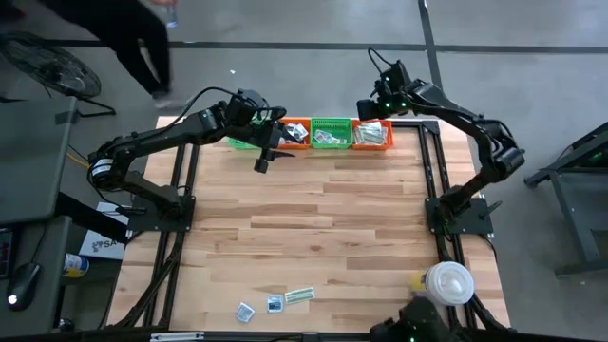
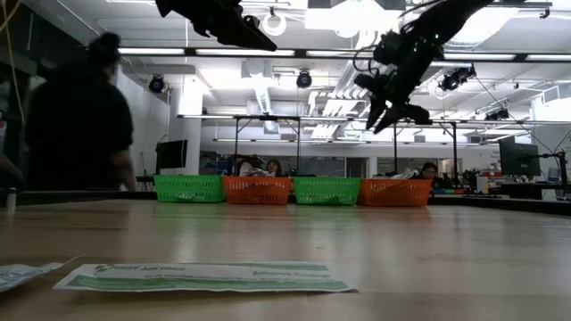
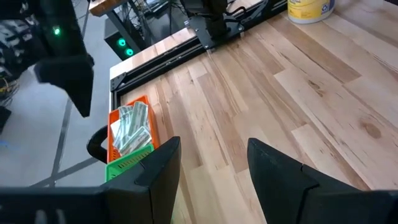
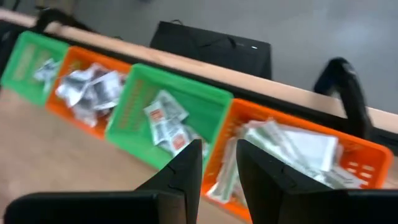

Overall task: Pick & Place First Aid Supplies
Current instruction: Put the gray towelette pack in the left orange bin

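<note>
The table point(image 1: 313, 237) is pale wooden planking with black rails along its sides, standing on a grey concrete floor point(image 1: 532, 57) crossed by dark seams. A round fan point(image 1: 47, 66) sits on the floor off the table's far left corner, and a dark desk point(image 1: 24, 180) runs along the left side with a computer mouse point(image 1: 21, 282) on it. A person in dark clothes point(image 2: 76, 116) stands beside the table. Beyond it stretches a large open workshop with a white ceiling, long strip lights point(image 2: 241, 51) and exposed ducts. Black metal frames point(image 2: 268, 134) stand farther back, with monitors point(image 2: 520, 159) and a few seated people among the benches.
</note>
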Controlling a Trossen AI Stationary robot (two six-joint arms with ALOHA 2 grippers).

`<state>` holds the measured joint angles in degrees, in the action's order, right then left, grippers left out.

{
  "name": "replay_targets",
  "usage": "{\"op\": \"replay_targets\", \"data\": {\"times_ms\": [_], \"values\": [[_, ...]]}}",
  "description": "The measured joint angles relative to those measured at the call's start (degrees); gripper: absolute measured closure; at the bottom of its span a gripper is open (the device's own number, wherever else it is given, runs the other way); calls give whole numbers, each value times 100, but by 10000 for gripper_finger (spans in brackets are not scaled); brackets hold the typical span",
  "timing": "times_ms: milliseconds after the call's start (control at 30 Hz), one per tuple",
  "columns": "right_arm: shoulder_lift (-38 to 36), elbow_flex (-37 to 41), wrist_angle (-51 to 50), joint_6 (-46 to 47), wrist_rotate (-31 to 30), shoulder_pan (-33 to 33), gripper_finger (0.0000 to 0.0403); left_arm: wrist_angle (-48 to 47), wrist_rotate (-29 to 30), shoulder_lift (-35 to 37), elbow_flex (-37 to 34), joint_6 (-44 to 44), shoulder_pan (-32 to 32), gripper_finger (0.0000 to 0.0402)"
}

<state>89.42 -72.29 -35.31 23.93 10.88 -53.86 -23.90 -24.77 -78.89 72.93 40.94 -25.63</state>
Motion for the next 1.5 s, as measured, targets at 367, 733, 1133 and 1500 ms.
{"op": "replay_targets", "data": {"times_ms": [367, 733, 1133, 1500], "values": [[-878, 0, -64, -295, -161, 872, 309, -543, 188, 0, 0, -360, 17, 221], [-1790, 0, -286, -793, -239, 1573, 309, -2005, 1066, -7, 0, -787, 1094, 221], [-2327, 0, -768, -1359, -64, 2137, 309, -1978, 2506, -177, -2, -2522, 3284, 221], [-2465, 0, -1043, -1505, -62, 2791, 309, -2150, 2792, -668, -2, -4925, 4870, 221]]}}
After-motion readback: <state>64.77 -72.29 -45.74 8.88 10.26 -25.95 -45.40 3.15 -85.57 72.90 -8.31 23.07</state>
